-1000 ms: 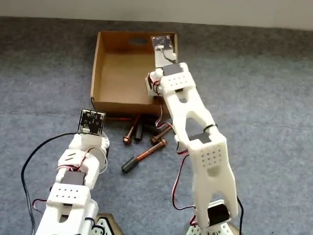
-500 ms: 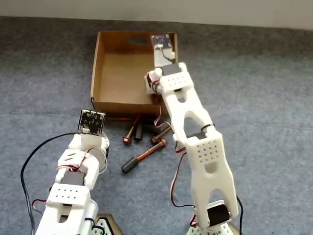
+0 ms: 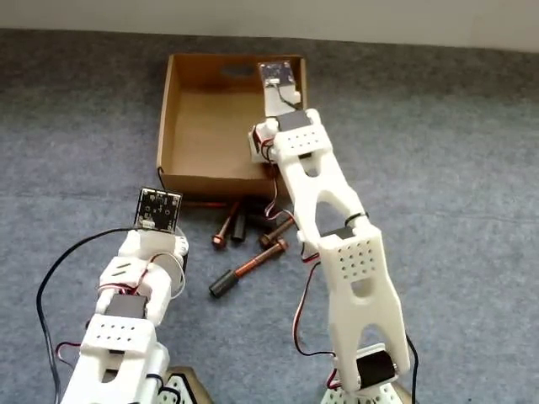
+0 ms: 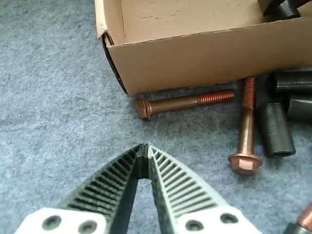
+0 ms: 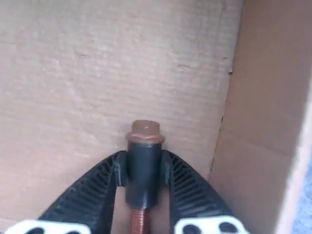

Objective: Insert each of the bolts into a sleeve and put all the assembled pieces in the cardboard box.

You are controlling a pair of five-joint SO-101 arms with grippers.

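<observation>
While the right gripper is clamping its jaws on a black sleeve with a copper bolt pushed through it, this assembled piece is sitting inside the cardboard box, close to a corner. The bolt's flanged head is sticking out of one end of the sleeve and its threaded tip out of the other. Seen from the high view, the right arm is stretching across the box's near wall. Just outside that wall, loose bolts and sleeves are lying together on the grey carpet, one bolt running along the wall just beside it. Nearer the arms, another bolt with a sleeve on its end is lying apart from the cluster. The left gripper is hovering over the carpet near the cluster, its jaws pressed together and holding nothing
</observation>
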